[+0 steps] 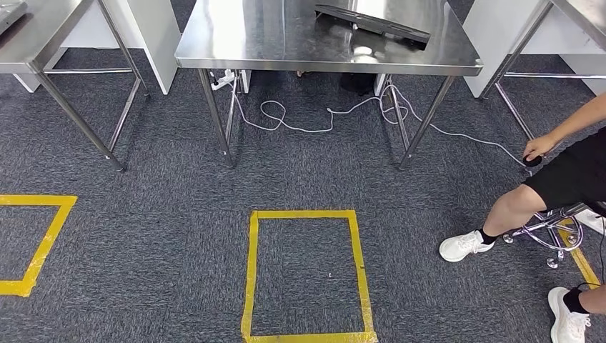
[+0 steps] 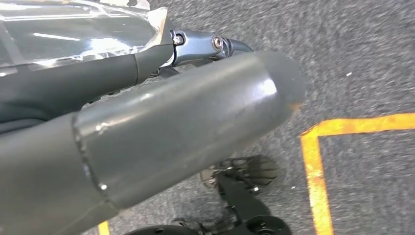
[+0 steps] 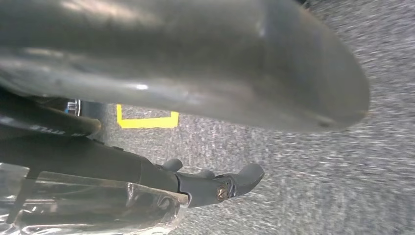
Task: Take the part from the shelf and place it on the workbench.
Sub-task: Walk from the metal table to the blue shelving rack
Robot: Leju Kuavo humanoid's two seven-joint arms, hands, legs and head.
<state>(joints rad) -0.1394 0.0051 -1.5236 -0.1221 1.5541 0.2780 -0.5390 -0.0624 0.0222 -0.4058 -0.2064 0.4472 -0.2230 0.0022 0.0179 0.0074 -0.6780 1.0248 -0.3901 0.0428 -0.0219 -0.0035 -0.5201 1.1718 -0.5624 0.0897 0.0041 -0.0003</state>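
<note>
Left hand (image 2: 147, 98): dark fingers (image 2: 205, 46) lie straight beyond a clear, glossy plastic wrap (image 2: 78, 29) that covers the hand. The thick grey thumb covers much of that view.

Right hand (image 3: 161, 122): the same arrangement, mirrored. The fingers (image 3: 220, 183) are extended in free air beyond the crinkled clear film (image 3: 88, 205) on the hand, with the thumb smooth and rounded above them.

Judgement: both hands are open and empty. The dark mass behind reflective film is the hand itself.

Progress: no part is held between the hands. The placing is left. The workbench (image 1: 286, 50) stands far ahead, centre. Its top is brushed stainless steel on thin tube legs, with a dark flat panel (image 1: 371, 21) lying at its far right. Between robot and bench are grey speckled carpet (image 1: 179, 179) and a yellow tape rectangle (image 1: 307, 275), near centre. White cables (image 1: 314, 118) trail under the bench.

A seated person (image 1: 564, 179) is at the right, one hand on a dark object.
</note>
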